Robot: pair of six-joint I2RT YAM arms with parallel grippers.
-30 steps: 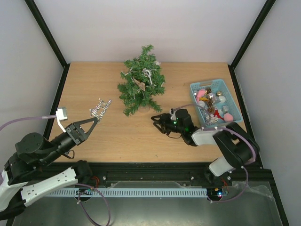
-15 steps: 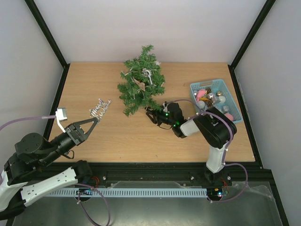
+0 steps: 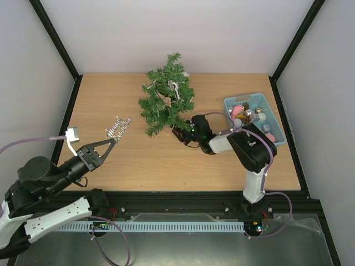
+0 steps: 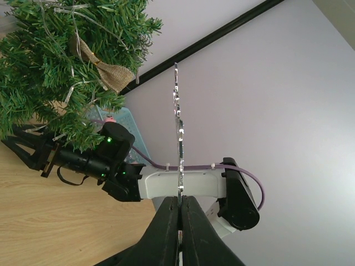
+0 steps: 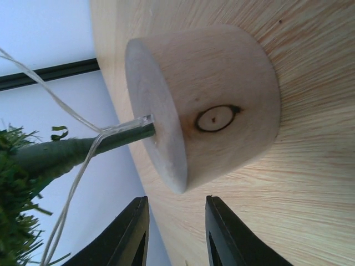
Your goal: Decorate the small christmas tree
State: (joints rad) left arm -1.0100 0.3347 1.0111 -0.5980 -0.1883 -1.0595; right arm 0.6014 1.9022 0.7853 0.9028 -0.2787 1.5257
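Bushy dark-green small christmas tree (image 3: pixel 166 100) on pale wooden base (image 5: pixel 211 105); right claw (image 5: pixel 176 202) parted beside it, left claw (image 4: pixel 178 204) pinching silver ornament (image 4: pixel 178 119).

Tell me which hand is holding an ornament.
The left hand, pinching the flat silver ornament; the right hand is open and empty, facing the wooden base of the small christmas tree.

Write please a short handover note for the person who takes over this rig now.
Left end effector: shut on a silver ornament, above the table, left of the small christmas tree.
Right end effector: open, low, just short of the tree's wooden base.
Done: a burlap bow hangs on the tree.
Left: hang the silver ornament; more ornaments wait in the blue basket.
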